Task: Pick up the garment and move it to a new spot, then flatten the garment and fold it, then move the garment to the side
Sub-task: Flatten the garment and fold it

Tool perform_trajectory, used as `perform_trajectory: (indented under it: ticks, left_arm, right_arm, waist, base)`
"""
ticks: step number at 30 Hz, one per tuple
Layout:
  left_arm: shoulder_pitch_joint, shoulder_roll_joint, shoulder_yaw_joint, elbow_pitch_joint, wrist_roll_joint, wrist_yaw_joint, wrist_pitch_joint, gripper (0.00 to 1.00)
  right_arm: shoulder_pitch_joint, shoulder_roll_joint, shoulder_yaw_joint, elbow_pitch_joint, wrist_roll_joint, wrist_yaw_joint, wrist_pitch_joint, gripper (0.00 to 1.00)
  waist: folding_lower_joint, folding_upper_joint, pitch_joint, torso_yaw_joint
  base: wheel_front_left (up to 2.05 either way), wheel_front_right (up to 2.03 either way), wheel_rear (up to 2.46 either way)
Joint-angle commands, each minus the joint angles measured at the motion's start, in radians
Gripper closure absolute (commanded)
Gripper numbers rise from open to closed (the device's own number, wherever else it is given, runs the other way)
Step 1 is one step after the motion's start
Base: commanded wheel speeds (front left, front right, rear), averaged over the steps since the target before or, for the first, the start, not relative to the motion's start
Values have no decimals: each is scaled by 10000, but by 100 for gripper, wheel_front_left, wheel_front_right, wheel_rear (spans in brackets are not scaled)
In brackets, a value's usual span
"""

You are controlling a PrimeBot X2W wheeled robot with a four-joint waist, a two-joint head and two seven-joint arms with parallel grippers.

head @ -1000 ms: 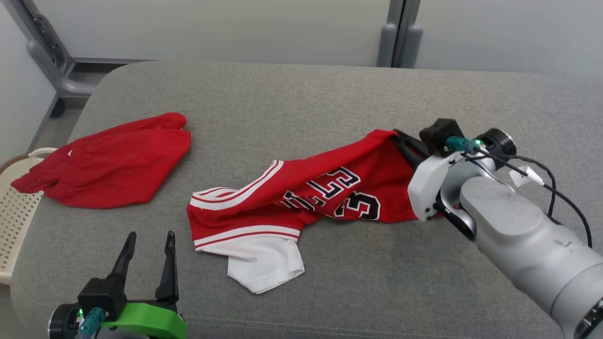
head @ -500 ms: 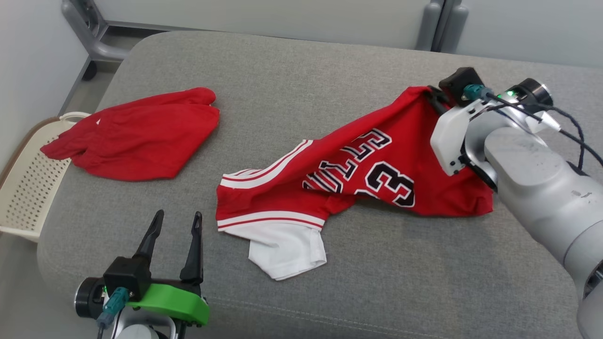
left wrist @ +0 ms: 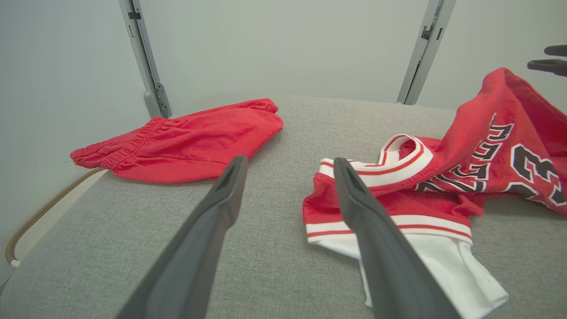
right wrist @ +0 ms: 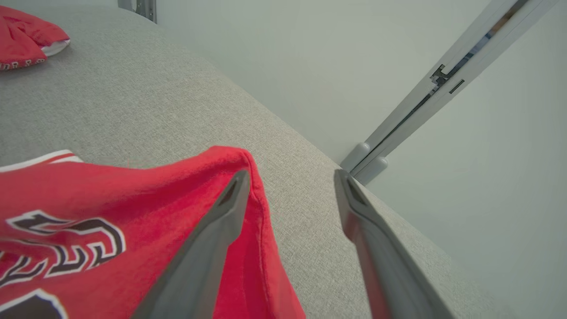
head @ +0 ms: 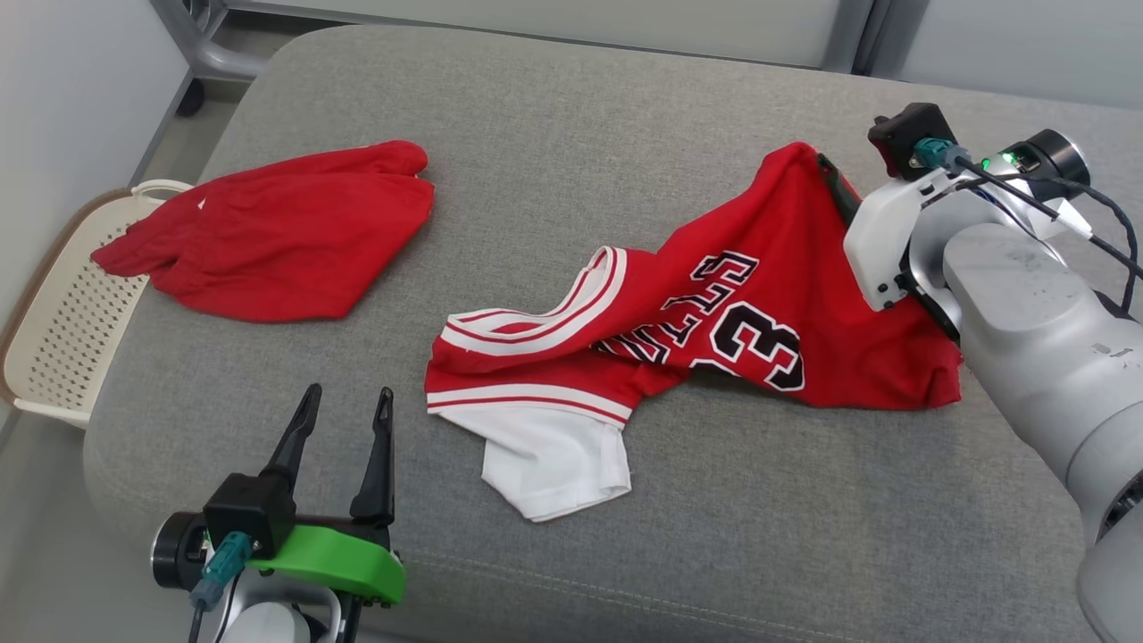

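Right pincer [right wrist: 290, 177] is spread wide, nothing clamped, but the peak of the jersey [head: 714, 321] stands up by itself just beside its fingers [right wrist: 221, 212]; that's the danger spot; if the arm pulls away at an angle, I reckon the cloth snags and gets dragged out of place, or flops back into a worse heap. Left pincer [head: 346, 395] hovers released at the near left, touching nothing; if it goes in for the striped trim it could pinch two layers at once, and then the flattening would lock a fold in.

The jersey lies across the middle and right of the grey cushion [head: 571, 134], well apart from the red shorts [head: 277, 228] at the far left, which hang partly over the basket [head: 54, 357]. It's red with white-and-red striped edging, black-and-white lettering and a big 23, reading upright but tilted from the head view; twisted along its length, the armhole trim looping up; a white panel pokes out at the near end; the far right corner is tented up beside the pincer; nowhere near flat.
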Motion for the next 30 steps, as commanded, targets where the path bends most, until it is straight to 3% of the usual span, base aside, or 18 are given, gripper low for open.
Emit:
perform_trajectory:
  ticks: [1,5,15,25,30]
  left_arm:
    - [-80,-3,65,12,34,-19,-26,0]
    - [16,-3,127,-9,58,-19,-26,0]
    - [396,56,412,-162,210,-19,-26,0]
    - [618,85,622,-301,286,-19,-26,0]
    - [686,76,732,-377,332,-19,-26,0]
  right_arm:
    - [149,-20,-121,-24,44,-13,-114,0]
    - [417,-140,-529,-604,189,-13,-122,0]
    - [3050,-932,-3539,-3327,-483,-13,-122,0]
    - [5703,-701,-5719,-4870,-1632,-14,-122,0]
    - [6717,-355,-6519,-4888,-1847,-14,-122,0]
  waist:
    - [0,0,-56,-153]
    - [0,0,-138,-325]
    - [0,0,-582,-848]
    - [0,0,-792,-1038]
    - [0,0,-857,-1057]
  base:
    - [0,0,0]
    - [0,0,0]
    - [0,0,0]
    - [0,0,0]
    - [0,0,0]
